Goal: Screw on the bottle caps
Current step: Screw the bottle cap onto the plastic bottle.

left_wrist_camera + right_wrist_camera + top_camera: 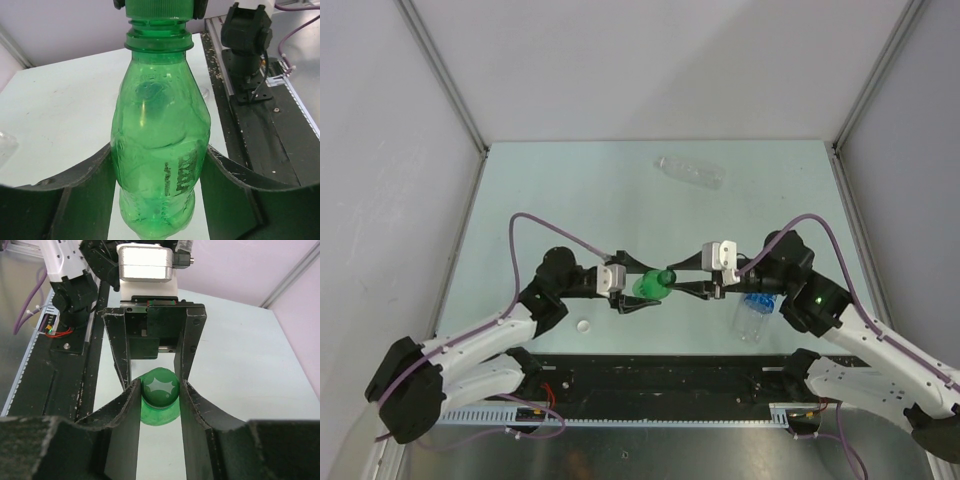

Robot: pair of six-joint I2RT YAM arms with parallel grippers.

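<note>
My left gripper (159, 172) clamps the green bottle (160, 125), right gripper (160, 396) pinching the green cap (160, 386) at its 3 o'clock end; a tilted start could cross-thread.

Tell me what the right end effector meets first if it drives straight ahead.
The right end effector would meet the green cap first, which sits between its fingers. Behind the cap are the green bottle and the left end effector.

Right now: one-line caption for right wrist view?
Right gripper grips the small round green plastic cap on the translucent green plastic bottle held by the left gripper.
</note>
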